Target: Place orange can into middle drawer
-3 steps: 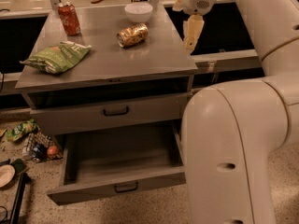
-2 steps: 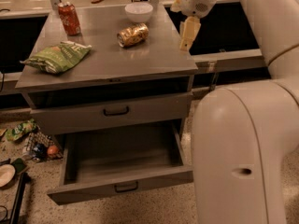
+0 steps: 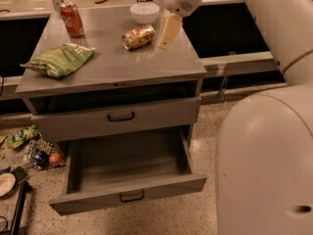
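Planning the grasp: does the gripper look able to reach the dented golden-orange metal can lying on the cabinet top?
Probably yes: the gripper hangs close beside the golden-orange can with nothing between them; the round white bowl sits behind it.

1. No word, brand or number can be read anywhere;
2. the orange can (image 3: 138, 36) carries brownish print, the red can (image 3: 72, 19) white marks, the green bag (image 3: 61, 59) pale print; all are illegible;
3. the pincer (image 3: 165, 38) hangs just right of the orange can, over the surface (image 3: 146, 65).
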Robot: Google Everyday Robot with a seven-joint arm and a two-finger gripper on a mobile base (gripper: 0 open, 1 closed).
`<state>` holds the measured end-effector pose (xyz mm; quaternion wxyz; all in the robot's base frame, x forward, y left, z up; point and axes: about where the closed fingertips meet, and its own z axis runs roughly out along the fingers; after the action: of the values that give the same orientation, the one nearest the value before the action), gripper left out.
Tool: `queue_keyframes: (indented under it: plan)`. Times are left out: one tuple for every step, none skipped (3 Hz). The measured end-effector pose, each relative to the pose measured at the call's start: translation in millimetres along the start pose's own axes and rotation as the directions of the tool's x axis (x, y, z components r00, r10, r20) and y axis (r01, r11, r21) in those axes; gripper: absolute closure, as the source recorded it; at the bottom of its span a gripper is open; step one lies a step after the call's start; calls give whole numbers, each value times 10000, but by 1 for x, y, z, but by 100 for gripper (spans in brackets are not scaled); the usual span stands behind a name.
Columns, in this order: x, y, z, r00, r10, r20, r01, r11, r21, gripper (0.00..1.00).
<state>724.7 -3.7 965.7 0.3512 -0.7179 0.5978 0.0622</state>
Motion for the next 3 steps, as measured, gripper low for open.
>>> queue_keyframes:
  plan:
    - [-3,-3,20,9972,439,608,-450,9989,161,0]
    - [-7,-17,41,9880,946,1218,-968,9952,122,0]
    - [-18,-38,46,9713,1262,2016,-1347,9905,292,0]
